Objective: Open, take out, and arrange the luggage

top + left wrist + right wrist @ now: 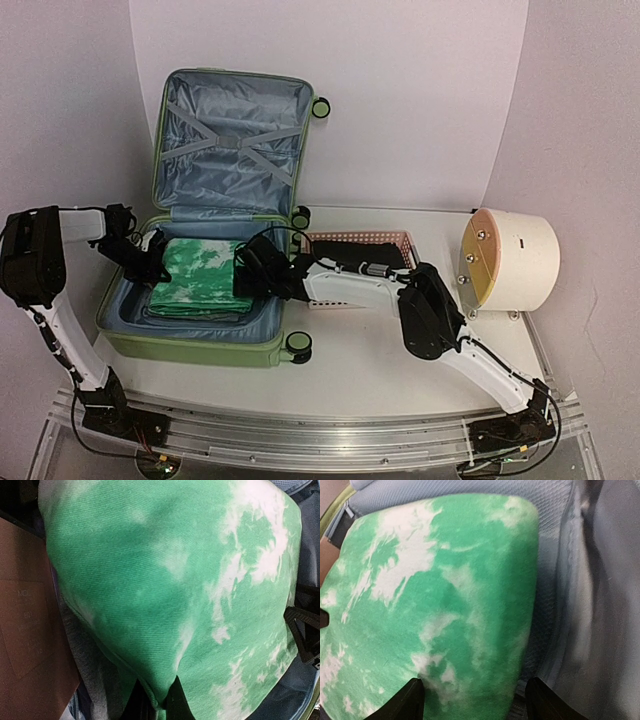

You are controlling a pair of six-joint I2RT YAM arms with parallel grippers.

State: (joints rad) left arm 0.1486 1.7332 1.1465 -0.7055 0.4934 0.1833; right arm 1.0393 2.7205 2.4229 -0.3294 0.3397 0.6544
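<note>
- One luggage (190, 345), lying open at the tabletop's left edge.
- One green-white cloth (200, 270) inside, with a grey layer (87, 660) beneath that is mostly hidden.
- Left gripper (156, 702) is clenched on the cloth's edge.
- Right gripper (477, 702) is spread wide over the cloth.

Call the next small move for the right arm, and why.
Probably close the right fingers on the green tie-dye cloth. They stand open astride its edge, while the left fingers are pinched shut on the opposite edge; the cloth lies in the open luggage, so both grips allow a level lift.

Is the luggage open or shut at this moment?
Open. The luggage has its lid raised upright, crossed straps showing, and a folded green cloth lies inside the lower half.
</note>
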